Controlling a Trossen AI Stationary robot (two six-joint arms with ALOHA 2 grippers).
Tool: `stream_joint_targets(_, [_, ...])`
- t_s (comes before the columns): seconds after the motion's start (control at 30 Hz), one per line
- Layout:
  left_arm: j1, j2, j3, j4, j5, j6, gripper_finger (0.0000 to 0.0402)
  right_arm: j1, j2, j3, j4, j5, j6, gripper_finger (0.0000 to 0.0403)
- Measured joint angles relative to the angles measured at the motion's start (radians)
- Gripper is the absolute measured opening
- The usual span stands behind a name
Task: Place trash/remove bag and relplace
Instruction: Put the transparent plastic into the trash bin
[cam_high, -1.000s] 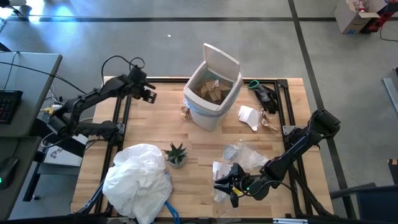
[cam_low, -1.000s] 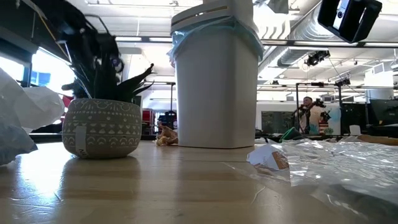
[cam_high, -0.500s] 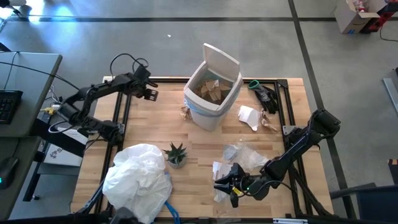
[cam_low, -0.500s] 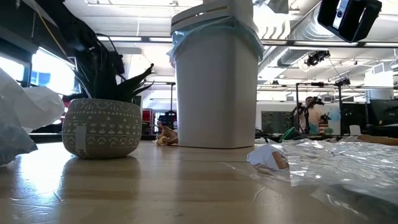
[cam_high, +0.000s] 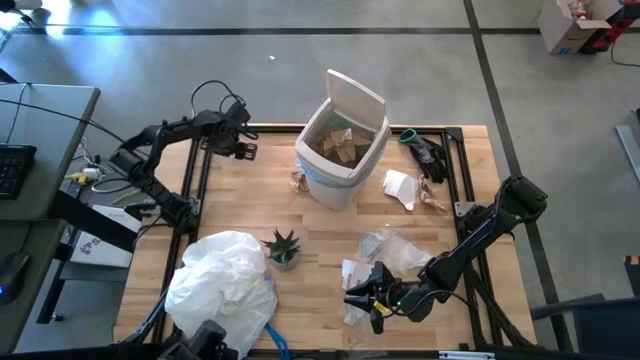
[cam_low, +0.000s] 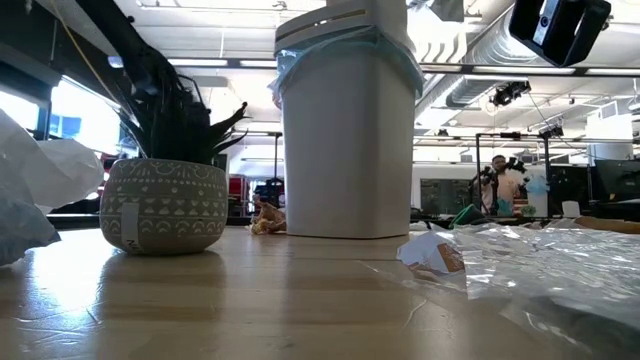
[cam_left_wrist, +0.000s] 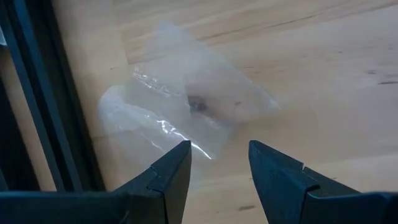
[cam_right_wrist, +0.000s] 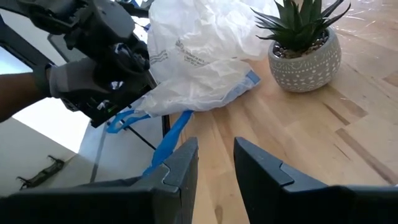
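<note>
Left gripper (cam_high: 243, 149) hovers at the table's (cam_high: 240, 200) far-left edge, fingers apart, empty; directly under it a clear wrapper (cam_left_wrist: 186, 109) lies flat, long axis diagonal to the table edge. Right gripper (cam_high: 350, 297) hovers well above the table at the near side by the clear plastic (cam_high: 395, 250), fingers slightly apart, nothing between them. Bin (cam_high: 342, 150) upright at far centre, lid tipped back, blue bag (cam_low: 300, 55) folded over its rim, brown paper (cam_high: 338, 146) inside. White scrap (cam_high: 400, 188) just right of the bin. Big white bag (cam_high: 225, 285) heaped near-left beside the plant (cam_high: 283, 246).
</note>
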Motion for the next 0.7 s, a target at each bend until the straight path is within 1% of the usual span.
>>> stream_joint_targets(0.13, [0.0,0.051,0.034,-0.022,0.009,-0.006,0.0145,0.008,0.0,0.0,0.003,0.007,0.0,0.009])
stream_joint_targets(0.27, [-0.001,0.092,0.056,-0.032,0.025,-0.011,0.0145,0.024,0.0,0.0,0.004,0.041,0.0,0.009])
stream_joint_targets(0.43, [-0.014,0.14,0.089,-0.075,0.031,-0.011,0.0145,0.035,0.0,0.0,0.005,0.058,0.0,0.009])
stream_joint_targets(0.7, [-0.043,0.186,0.11,-0.126,0.032,0.021,0.0143,0.036,0.0,0.0,0.007,0.07,0.0,0.009])
